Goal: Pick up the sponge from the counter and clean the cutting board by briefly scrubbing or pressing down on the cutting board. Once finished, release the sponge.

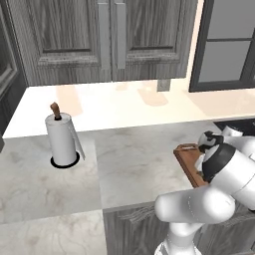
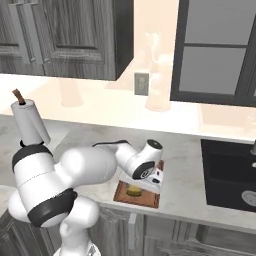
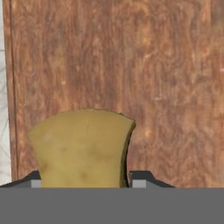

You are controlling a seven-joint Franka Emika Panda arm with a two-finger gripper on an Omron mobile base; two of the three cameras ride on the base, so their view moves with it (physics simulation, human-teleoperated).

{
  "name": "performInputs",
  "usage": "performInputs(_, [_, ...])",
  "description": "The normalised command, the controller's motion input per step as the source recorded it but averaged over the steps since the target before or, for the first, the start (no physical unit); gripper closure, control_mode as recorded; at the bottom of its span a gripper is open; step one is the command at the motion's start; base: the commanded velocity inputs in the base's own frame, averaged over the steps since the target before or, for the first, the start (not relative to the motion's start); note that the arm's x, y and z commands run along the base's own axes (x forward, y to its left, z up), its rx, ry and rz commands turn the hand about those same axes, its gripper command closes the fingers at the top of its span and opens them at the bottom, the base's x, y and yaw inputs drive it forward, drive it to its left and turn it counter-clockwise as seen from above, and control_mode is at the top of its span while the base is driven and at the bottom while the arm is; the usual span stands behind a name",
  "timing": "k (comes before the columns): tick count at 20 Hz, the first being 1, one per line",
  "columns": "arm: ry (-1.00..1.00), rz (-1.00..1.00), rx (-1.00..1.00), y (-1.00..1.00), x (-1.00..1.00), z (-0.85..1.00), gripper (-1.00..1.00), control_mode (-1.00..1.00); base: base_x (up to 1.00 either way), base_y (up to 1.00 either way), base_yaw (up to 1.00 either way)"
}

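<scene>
No readable text, labels, brands, numbers or signs in any view. Cutting board [image 3: 131, 65] shows plain wood grain only, sponge [image 3: 81, 146] is unmarked, paper towel roll [image 1: 62, 138] is blank, cabinet doors [image 1: 104, 40] carry no lettering, wall outlet [image 2: 141, 83] has no legible marking.

The cutting board [image 2: 145, 199], a flat reddish-brown wooden rectangle with a darker rim, lies on the pale marbled counter [image 2: 190, 165] near its front edge. The sponge [image 3: 81, 146], a mustard-yellow block with a wavy edge, rests on the cutting board, within its rim.
</scene>
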Motion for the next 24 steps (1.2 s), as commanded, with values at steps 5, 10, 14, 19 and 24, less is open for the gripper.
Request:
performInputs(5, [0.0,-0.03,0.0,0.0,-0.54,-0.51,1.0,-1.0,0.0,0.0,0.0])
performInputs(10, [0.0,0.0,-0.01,-0.13,-0.04,-0.37,1.0,-1.0,0.0,0.0,0.0])
performInputs(14, [0.0,0.0,-0.02,-0.45,0.01,-0.32,1.0,-1.0,0.0,0.0,0.0])
performInputs(19, [0.0,0.0,-0.01,-0.49,0.01,-0.16,1.0,-1.0,0.0,0.0,0.0])
performInputs(24, [0.0,0.0,-0.01,-0.5,0.0,-0.1,1.0,-1.0,0.0,0.0,0.0])
